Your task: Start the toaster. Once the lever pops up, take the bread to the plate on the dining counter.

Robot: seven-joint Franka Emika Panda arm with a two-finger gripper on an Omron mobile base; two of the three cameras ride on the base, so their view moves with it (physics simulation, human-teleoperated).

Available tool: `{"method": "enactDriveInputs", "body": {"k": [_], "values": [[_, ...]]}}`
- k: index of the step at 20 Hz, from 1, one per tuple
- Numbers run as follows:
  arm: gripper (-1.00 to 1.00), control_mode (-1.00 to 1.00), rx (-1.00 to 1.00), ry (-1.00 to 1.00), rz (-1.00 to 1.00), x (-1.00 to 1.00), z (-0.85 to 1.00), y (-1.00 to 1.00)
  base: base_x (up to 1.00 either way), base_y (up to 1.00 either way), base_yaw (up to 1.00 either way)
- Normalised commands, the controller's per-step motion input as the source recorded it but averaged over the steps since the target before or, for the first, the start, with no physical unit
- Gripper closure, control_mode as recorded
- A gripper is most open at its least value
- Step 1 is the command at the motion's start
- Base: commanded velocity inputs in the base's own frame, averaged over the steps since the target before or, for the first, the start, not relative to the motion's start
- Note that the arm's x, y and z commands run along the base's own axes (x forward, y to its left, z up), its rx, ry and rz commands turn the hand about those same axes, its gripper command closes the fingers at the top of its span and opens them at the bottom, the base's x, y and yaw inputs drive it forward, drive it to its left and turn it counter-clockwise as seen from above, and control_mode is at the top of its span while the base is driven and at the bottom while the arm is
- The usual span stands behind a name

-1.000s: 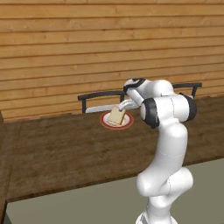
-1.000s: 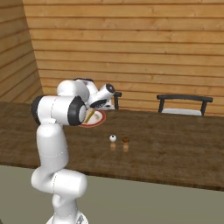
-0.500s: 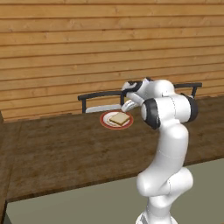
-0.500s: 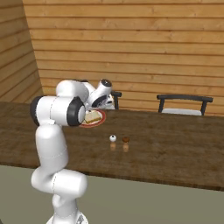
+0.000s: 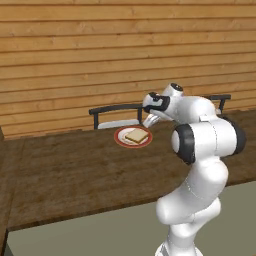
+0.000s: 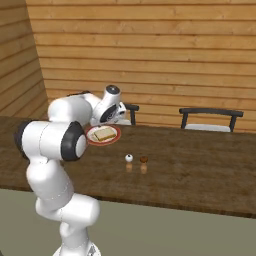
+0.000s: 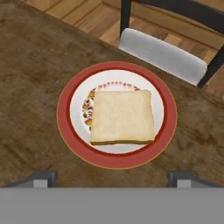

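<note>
The bread (image 7: pixel 122 117) lies flat in the middle of the red-rimmed plate (image 7: pixel 168 118), which rests on the dark wood dining counter (image 7: pixel 30 65). My gripper (image 7: pixel 113 178) hovers just above the plate's near edge, open, with nothing between its fingertips (image 7: pixel 41 177). From the left base view the gripper (image 5: pixel 148 121) hangs right of the bread (image 5: pixel 136 135) and the plate (image 5: pixel 120 139). The right base view has the gripper (image 6: pixel 117 116) just behind the plate (image 6: pixel 90 136) and bread (image 6: pixel 103 133). The toaster and its lever are out of view.
A dark chair with a pale seat (image 7: pixel 162 54) stands just beyond the plate, at the counter's far edge (image 5: pixel 116 115). A second chair (image 6: pixel 210 117) stands further right. Two small shakers (image 6: pixel 129 159) (image 6: pixel 144 160) sit on the counter right of the plate. A wood-plank wall closes the back.
The gripper opened and let go of the bread, which now lies flat on the plate. The hand has lifted slightly away from it.
</note>
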Motion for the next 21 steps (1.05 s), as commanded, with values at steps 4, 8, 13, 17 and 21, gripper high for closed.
{"method": "enactDriveInputs", "body": {"k": [4, 8, 13, 17, 21], "values": [[-1.00, -1.00, 0.03, -0.02, -0.18, -1.00, 0.40, 0.00, 0.00, 0.00, 0.00], [-1.00, -1.00, 0.00, -0.10, -0.17, -1.00, 0.46, 0.00, 0.00, 0.00, 0.00], [-1.00, -1.00, 0.00, -0.09, -0.21, -1.00, 0.50, -0.01, 0.00, 0.00, 0.00], [-1.00, -1.00, 0.00, -0.15, -0.17, -1.00, 0.48, 0.00, 0.00, 0.00, 0.00], [-1.00, -1.00, 0.00, -0.18, -0.18, -1.00, 0.47, 0.00, 0.00, 0.00, 0.00]]}}
